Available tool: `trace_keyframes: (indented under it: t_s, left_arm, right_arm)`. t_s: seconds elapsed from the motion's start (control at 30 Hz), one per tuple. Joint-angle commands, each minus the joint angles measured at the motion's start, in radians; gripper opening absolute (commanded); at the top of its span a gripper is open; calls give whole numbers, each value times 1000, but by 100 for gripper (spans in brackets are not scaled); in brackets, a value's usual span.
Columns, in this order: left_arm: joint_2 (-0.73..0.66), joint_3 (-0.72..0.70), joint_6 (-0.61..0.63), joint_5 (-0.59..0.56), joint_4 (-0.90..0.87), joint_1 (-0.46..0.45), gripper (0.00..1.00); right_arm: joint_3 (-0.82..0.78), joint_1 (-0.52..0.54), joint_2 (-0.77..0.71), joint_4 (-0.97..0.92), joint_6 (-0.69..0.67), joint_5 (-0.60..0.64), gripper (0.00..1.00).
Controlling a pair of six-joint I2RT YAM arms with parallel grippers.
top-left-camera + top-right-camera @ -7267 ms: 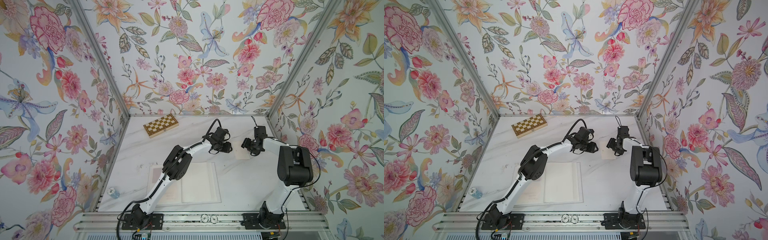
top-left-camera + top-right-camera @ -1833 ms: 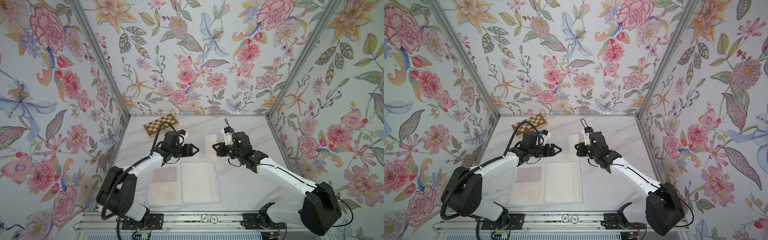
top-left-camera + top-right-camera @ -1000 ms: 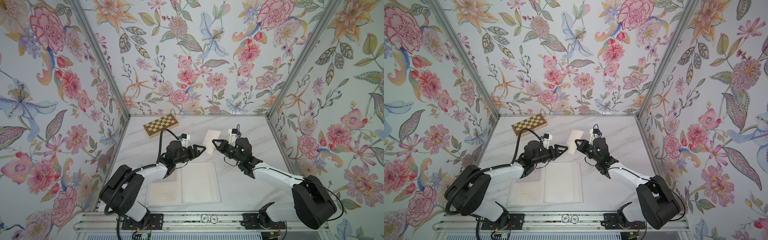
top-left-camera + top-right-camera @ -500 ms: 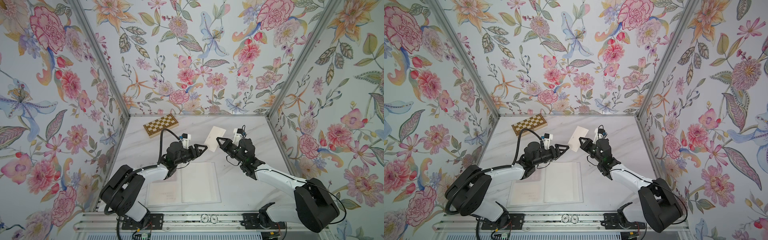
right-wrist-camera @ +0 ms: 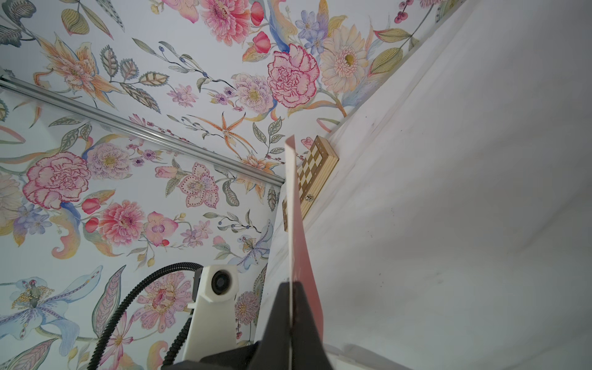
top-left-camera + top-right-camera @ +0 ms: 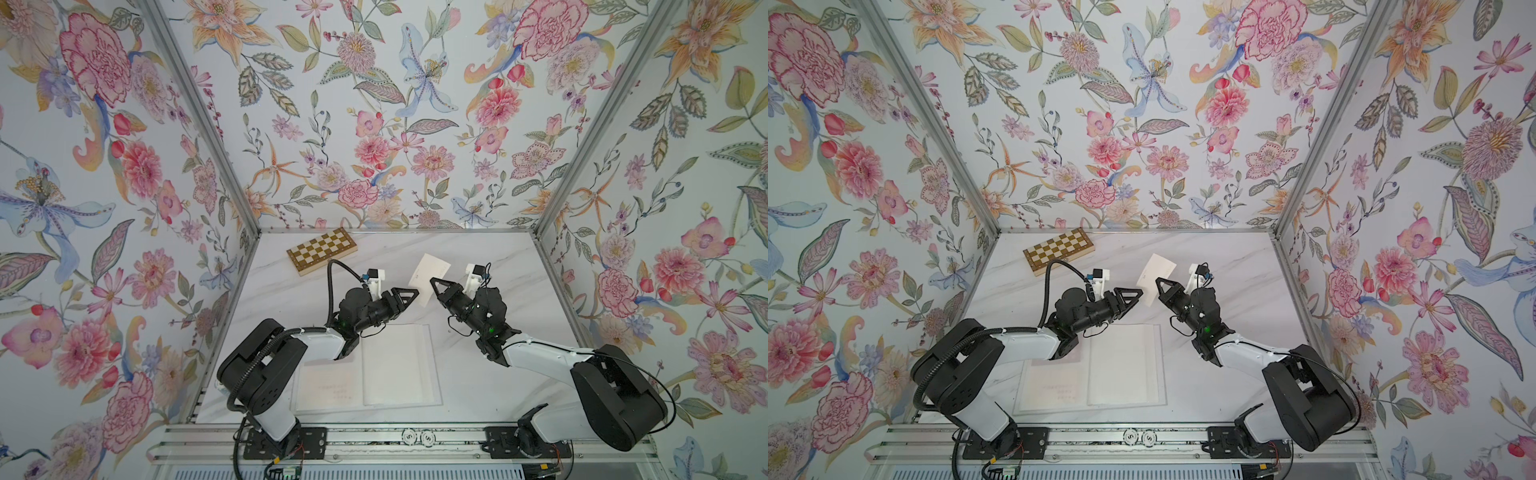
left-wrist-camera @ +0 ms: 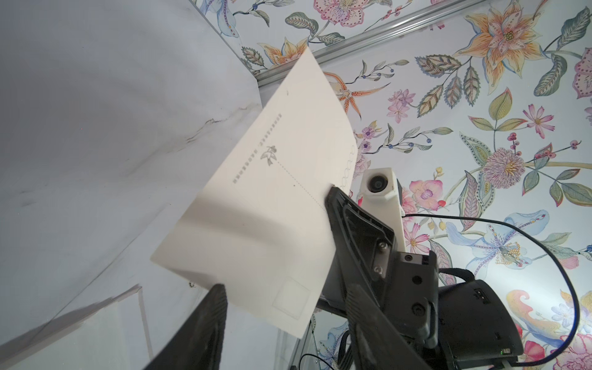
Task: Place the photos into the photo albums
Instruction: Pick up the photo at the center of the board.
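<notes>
One of the photos (image 6: 428, 274) (image 6: 1156, 270) hangs in mid-air above the table, its white back up. Its red face (image 5: 302, 256) shows in the right wrist view. My right gripper (image 6: 432, 280) (image 6: 1158, 281) (image 5: 290, 285) is shut on one of its edges. My left gripper (image 6: 415, 293) (image 6: 1140, 293) (image 7: 286, 288) faces it, open, jaws on either side of the photo's (image 7: 272, 198) near corner without pinching it. The photo album (image 6: 395, 365) (image 6: 1125, 365) lies open near the table's front. A pale card (image 6: 332, 386) sits in its left page.
A checkered wooden chessboard box (image 6: 322, 250) (image 6: 1059, 249) (image 5: 315, 169) lies at the back left of the marble table (image 6: 498, 257). Floral walls close in three sides. Both arms reach in from the front rail (image 6: 374, 440).
Both grippers have risen from near the table and met in mid-air. The photo has tilted in the right gripper, and the left jaws have widened a little around its corner.
</notes>
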Motion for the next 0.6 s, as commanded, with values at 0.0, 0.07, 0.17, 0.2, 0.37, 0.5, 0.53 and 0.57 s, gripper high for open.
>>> trace_keyframes:
  t_s: [0.0, 0.07, 0.17, 0.2, 0.37, 0.5, 0.53, 0.57]
  left_arm:
    - [-26, -22, 3, -24, 29, -8, 58]
    - [-30, -23, 9, -26, 22, -7, 58]
    - [-29, -20, 4, -25, 28, -8, 58]
    - [-27, -17, 5, -26, 29, -8, 58]
    - [-8, 4, 7, -27, 41, -10, 58]
    - [20, 27, -13, -21, 84, -13, 52]
    - [26, 29, -17, -21, 90, -14, 50]
    - [28, 30, -17, -24, 95, -14, 48]
  right_arm:
    - [-10, -9, -50, -7, -14, 32, 0]
    - [-9, -10, -64, -24, -25, 38, 0]
    - [-11, -12, -70, -30, -33, 42, 0]
    - [-10, -12, -67, -30, -31, 38, 0]
    - [0, 2, -21, 26, -2, 1, 0]
    - [4, 13, 32, 95, 26, -28, 0]
    - [9, 13, 47, 113, 31, -44, 0]
    - [11, 15, 56, 125, 33, -52, 0]
